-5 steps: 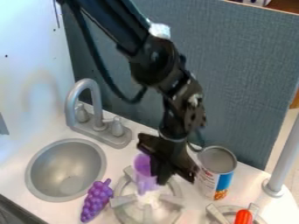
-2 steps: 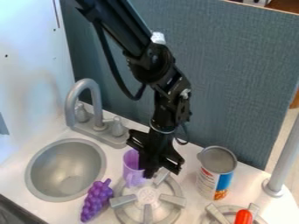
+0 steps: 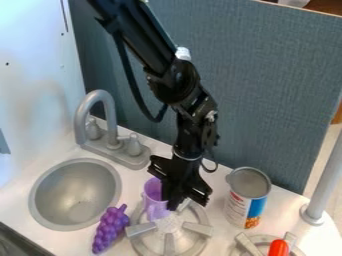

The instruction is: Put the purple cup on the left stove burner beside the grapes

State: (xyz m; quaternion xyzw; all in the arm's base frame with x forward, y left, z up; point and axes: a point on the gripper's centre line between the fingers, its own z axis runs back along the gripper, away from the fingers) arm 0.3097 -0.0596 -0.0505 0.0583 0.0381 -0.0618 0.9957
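Over the rear left part of the left burner (image 3: 169, 242), the black gripper (image 3: 173, 197) hangs down, shut on the right side of a purple cup (image 3: 155, 205). The cup is roughly upright with its opening up, and the gripper hides part of its right wall. Whether its base touches the burner, I cannot tell. A purple bunch of toy grapes (image 3: 110, 230) lies on the counter between the sink and the burner, to the left and in front of the cup.
An open tin can (image 3: 244, 205) stands right of the gripper. The round sink (image 3: 41, 192) and grey faucet (image 3: 100, 107) are at left. At the front right, a red-orange object (image 3: 278, 247) is over another burner. A grey post (image 3: 324, 185) rises at right.
The gripper and the purple cup have shifted left together from their place a second ago, then slightly right and toward the camera. The grapes and can have stayed put.
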